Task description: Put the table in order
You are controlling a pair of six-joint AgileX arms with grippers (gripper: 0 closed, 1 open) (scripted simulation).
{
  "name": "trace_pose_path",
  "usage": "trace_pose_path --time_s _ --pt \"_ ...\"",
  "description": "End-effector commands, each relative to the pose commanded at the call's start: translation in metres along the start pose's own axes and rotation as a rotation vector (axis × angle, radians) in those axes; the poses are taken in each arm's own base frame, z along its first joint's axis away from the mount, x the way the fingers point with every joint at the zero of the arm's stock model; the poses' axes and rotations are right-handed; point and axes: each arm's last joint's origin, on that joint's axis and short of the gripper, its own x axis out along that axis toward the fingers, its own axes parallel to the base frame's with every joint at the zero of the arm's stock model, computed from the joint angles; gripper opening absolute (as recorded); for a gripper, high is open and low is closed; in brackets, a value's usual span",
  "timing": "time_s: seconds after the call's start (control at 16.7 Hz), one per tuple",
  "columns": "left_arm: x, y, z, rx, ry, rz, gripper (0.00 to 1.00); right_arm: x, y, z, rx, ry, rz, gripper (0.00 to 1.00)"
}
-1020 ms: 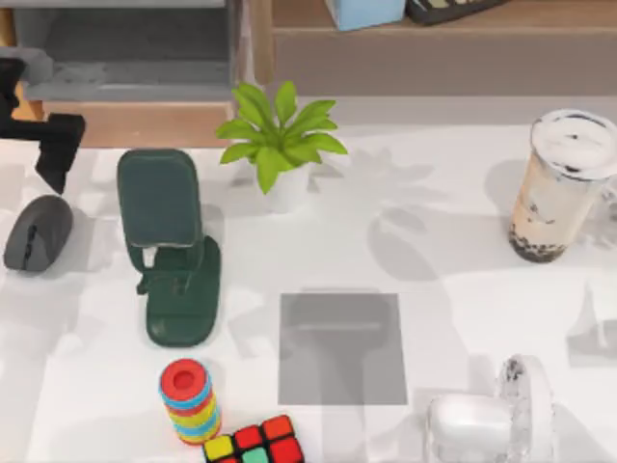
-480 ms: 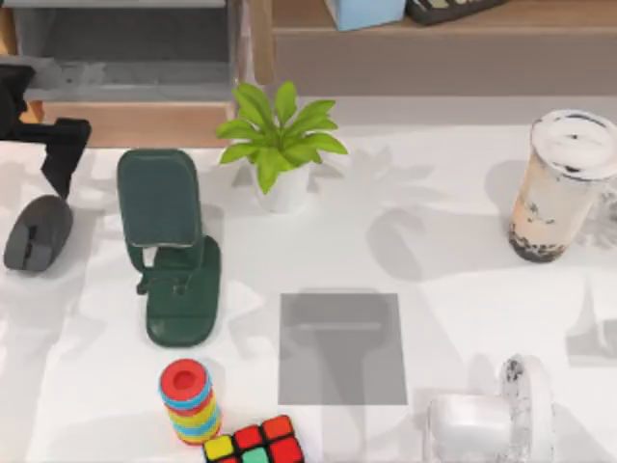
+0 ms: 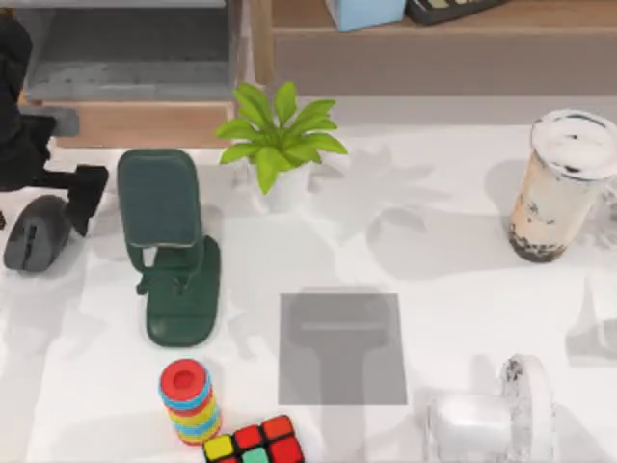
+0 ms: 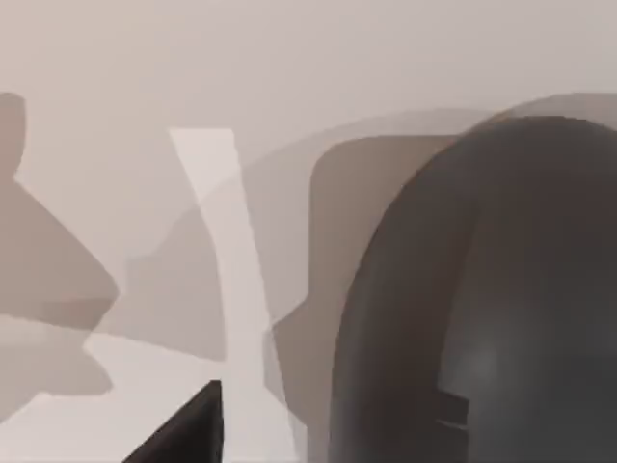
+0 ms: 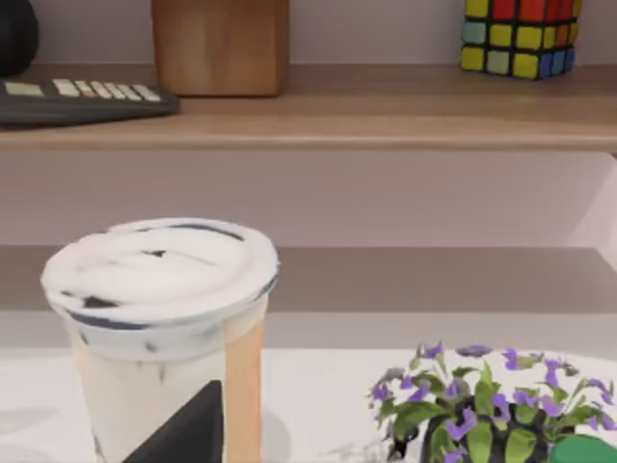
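One arm works: left gripper point(image 3: 43, 207), jaws spread, straddles dark grey computer mouse point(image 3: 37, 232) on white worktop point(image 3: 453, 289); centre, then clench gently.

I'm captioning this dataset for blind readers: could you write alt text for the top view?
A black left gripper hovers over a dark grey computer mouse at the left edge of a white table. Also there: a green phone stand, potted plant, bubble tea cup, grey mat, ring stack and puzzle cube.
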Motion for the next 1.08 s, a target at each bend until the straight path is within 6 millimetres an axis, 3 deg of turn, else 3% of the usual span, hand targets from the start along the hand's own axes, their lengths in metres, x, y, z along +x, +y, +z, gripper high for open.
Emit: trace_pose_path --time_s 0.12,0.36,1.08 --pt "0.016 0.000 -0.002 0.000 0.007 -0.001 1.00 0.000 0.000 0.000 0.000 0.000 0.000 1.00" --pt "0.020 0.001 -0.003 0.000 0.009 -0.001 1.00 0.000 0.000 0.000 0.000 0.000 0.000 1.00" --pt "0.020 0.001 -0.003 0.000 0.009 -0.001 0.10 0.000 0.000 0.000 0.000 0.000 0.000 1.00"
